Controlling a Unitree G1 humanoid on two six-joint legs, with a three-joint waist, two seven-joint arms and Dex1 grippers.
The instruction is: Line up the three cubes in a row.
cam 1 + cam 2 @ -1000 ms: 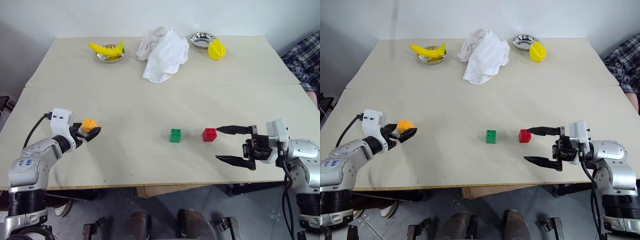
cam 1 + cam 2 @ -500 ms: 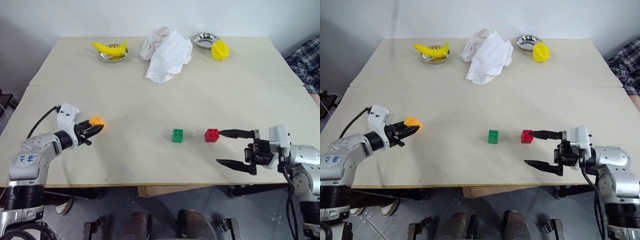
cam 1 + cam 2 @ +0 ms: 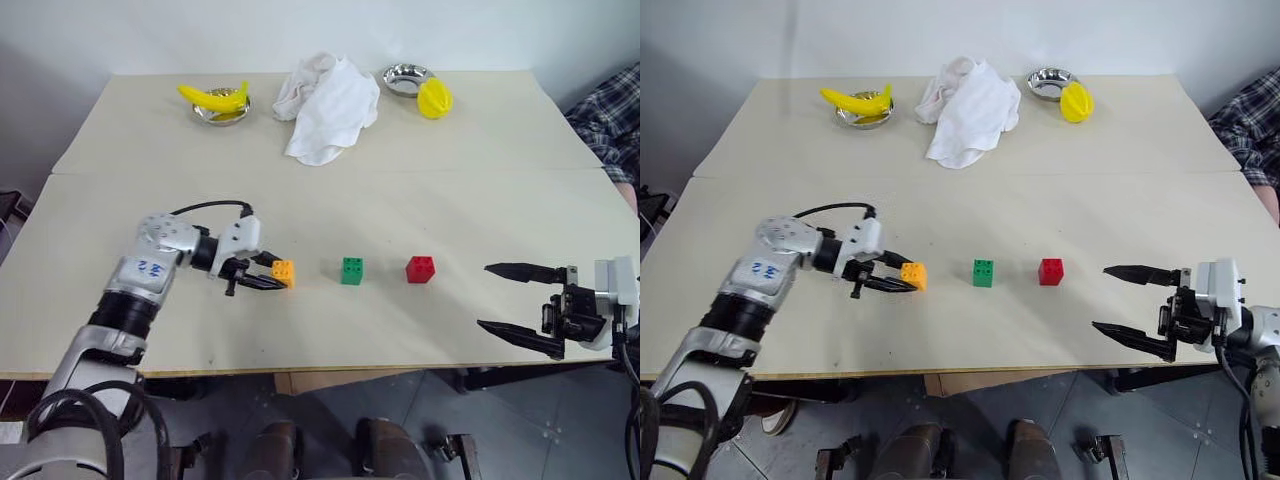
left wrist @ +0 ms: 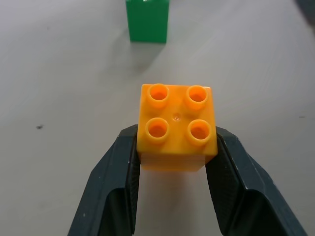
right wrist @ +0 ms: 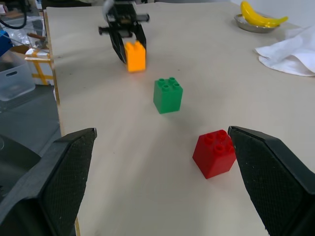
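The orange cube (image 3: 284, 272) is pinched between the fingers of my left gripper (image 3: 280, 275), shut on its two sides, studs up, low over the table. It sits a short gap left of the green cube (image 3: 351, 271). The red cube (image 3: 420, 269) stands right of the green one, so all three lie roughly along one line. In the left wrist view the orange cube (image 4: 177, 128) has the green cube (image 4: 147, 19) beyond it. My right gripper (image 3: 485, 296) hangs open and holds nothing, well right of the red cube (image 5: 214, 153).
At the table's back are a banana (image 3: 215, 98) in a metal bowl, a crumpled white cloth (image 3: 325, 95), a second metal bowl (image 3: 405, 78) and a yellow ridged fruit (image 3: 433, 98). A person's plaid sleeve (image 3: 610, 115) shows at the right edge.
My left gripper closed on the orange cube and carried it right, from the table's left side to beside the green cube. The right gripper drew back to the right, away from the red cube.
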